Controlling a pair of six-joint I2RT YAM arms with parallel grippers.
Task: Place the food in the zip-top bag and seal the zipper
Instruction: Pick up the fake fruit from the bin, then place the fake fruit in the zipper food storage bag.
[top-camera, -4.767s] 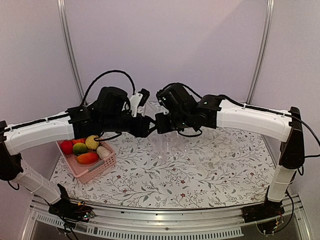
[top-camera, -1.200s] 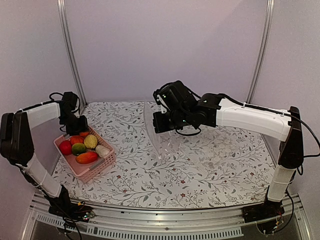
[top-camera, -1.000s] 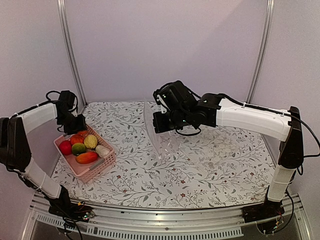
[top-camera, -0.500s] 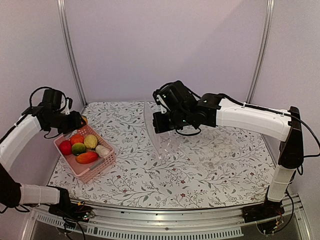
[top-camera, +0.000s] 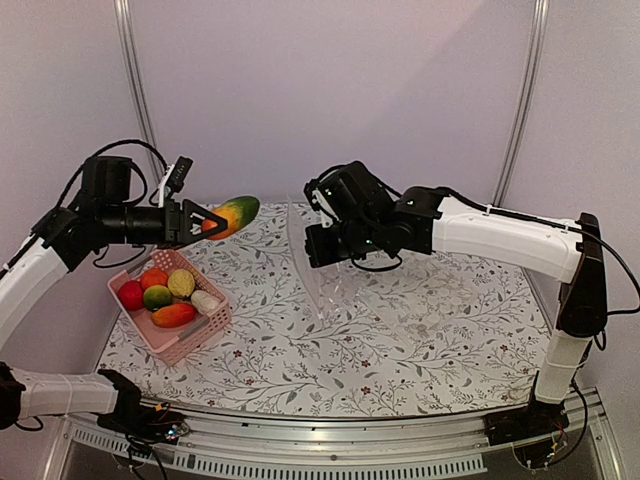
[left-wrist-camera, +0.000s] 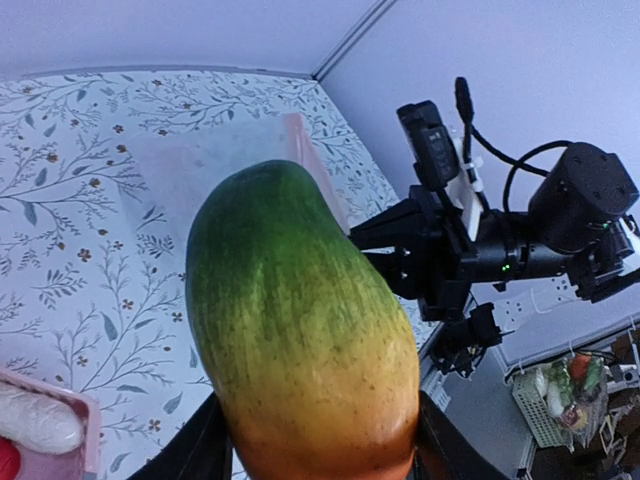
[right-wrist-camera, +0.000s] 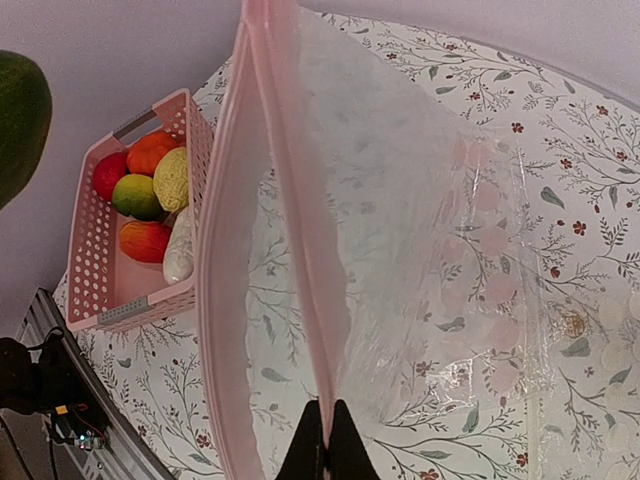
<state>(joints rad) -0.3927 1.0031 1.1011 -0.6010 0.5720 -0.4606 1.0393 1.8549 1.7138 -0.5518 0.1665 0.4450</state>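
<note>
Hard to see much of the left fingers (left-wrist-camera: 200, 460): just dark bits on each side of a big green and orange fruit (left-wrist-camera: 300, 340), squeezing its orange end. Cut off at the bottom in the left wrist view, and only a green slice at the edge in the right wrist view. Held up in the air between the pink basket (top-camera: 195, 343) and the bag (top-camera: 335, 285), nearer the basket, touching neither. Hard to make out the see-through bag from above, almost lost against the flowery worktop (top-camera: 420, 350). Much plainer from the right wrist: standing up on edge, bottom on the worktop, rim lifted. Pinched at the rim by the right fingers (right-wrist-camera: 315, 440), pressed tight together on one side of the zipper strip (right-wrist-camera: 300, 220), with the other side bowed away and a gap left between. Lying in the basket: a red piece (top-camera: 132, 294), an orange piece (top-camera: 153, 278), a green piece (top-camera: 158, 297), a yellow piece (top-camera: 181, 284), a white radish (top-camera: 207, 303) and a red and orange piece (top-camera: 174, 316). Too small to tell the radish leaves.
</note>
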